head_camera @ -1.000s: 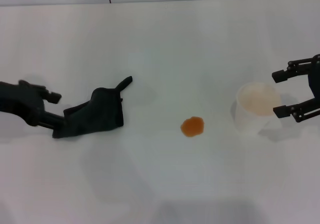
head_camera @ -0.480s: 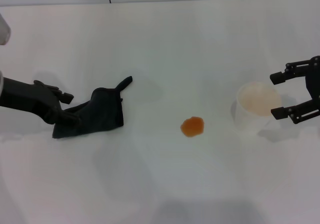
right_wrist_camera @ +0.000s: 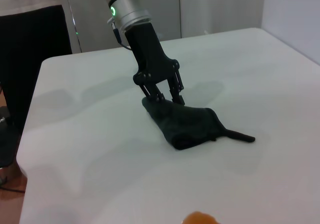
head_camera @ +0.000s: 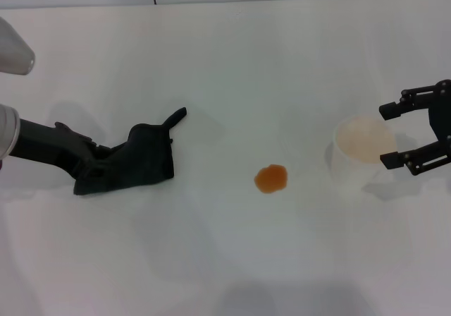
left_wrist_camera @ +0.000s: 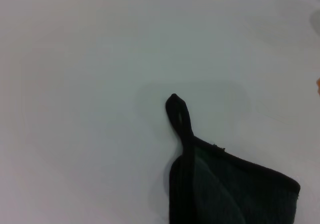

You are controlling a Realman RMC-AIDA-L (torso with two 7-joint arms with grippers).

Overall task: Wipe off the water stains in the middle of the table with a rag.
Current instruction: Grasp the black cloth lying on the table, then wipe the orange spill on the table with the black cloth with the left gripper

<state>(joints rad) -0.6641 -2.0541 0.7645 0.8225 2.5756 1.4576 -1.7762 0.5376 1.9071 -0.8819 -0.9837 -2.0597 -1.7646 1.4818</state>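
The dark rag (head_camera: 144,162) lies crumpled on the white table (head_camera: 225,62) at the left, its thin tail pointing back and to the right. My left gripper (head_camera: 99,162) is at the rag's left end, its fingers closing on the cloth there. The right wrist view shows the same gripper at the rag (right_wrist_camera: 192,124). The left wrist view shows the rag (left_wrist_camera: 230,189), its tail and a sliver of the stain at the right edge. The orange-brown water stain (head_camera: 270,178) sits mid-table, well right of the rag. My right gripper (head_camera: 386,135) is open at the right, its fingertips at the right side of a cup.
A translucent white plastic cup (head_camera: 359,147) stands right of the stain, at the right gripper's fingertips. The table's back edge meets a tiled wall. In the right wrist view a dark panel (right_wrist_camera: 30,59) stands beyond the table's far edge.
My left gripper has moved right onto the rag's left end and is closing from open. The rag, stain and cup have not moved. The right gripper has barely shifted.
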